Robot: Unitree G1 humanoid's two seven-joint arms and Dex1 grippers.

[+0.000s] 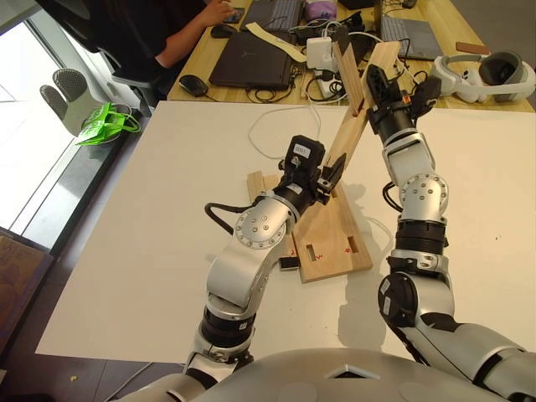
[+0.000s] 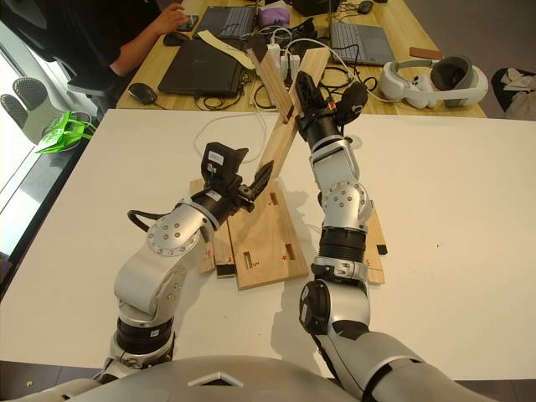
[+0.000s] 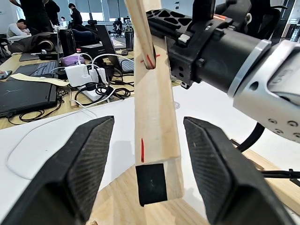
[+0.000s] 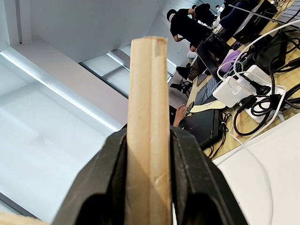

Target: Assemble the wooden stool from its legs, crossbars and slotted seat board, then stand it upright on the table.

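Right gripper (image 4: 149,154) clamped tight around 1 tilted wooden leg (image 1: 347,134). Left gripper (image 3: 152,173) part open, fingers either side of the leg's lower end, not touching. Seat board (image 1: 331,243) lies flat just beneath it

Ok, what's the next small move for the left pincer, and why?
Probably close the left pincer on the leg's lower end. Its fingers stand open on either side of the leg without touching, while the right pincer clamps it higher up and it leans tilted over the seat board. A second grip would likely steady it for slotting in.
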